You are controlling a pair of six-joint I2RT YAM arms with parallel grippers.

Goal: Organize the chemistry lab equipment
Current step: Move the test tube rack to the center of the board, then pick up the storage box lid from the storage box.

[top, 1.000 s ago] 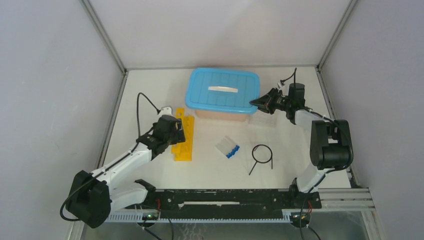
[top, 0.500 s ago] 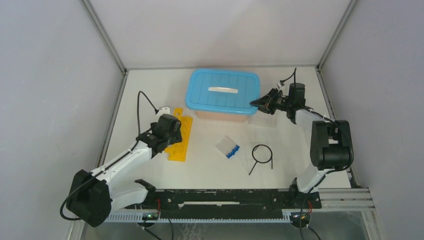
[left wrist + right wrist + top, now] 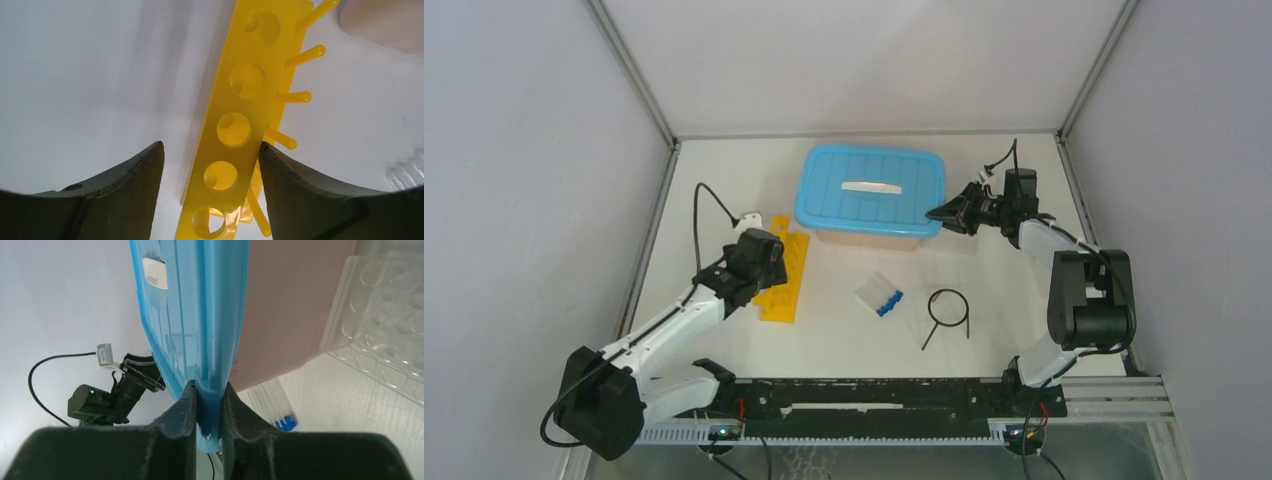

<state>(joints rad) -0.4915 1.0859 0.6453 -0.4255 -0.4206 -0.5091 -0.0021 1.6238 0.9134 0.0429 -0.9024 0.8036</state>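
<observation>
Left gripper (image 3: 210, 147): fingers wide, straddling the yellow rack (image 3: 235, 127), which lies flat left of the box (image 3: 290, 315).
Right gripper (image 3: 209, 390): pinched on the blue lid (image 3: 200, 315) rim.
Step, as judged: opening storage.
Next: raise the lid evenly; move the left gripper away from the rack.

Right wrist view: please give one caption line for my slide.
Right gripper clamps the edge of the blue lid; a clear tray lies beside the box.

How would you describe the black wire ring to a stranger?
Find the blue lid at the far middle of the table. Nearer the arm bases lie the blue-capped tubes; right of them lies the black wire ring. It alone is thin and black: a loop with two straight legs.
</observation>
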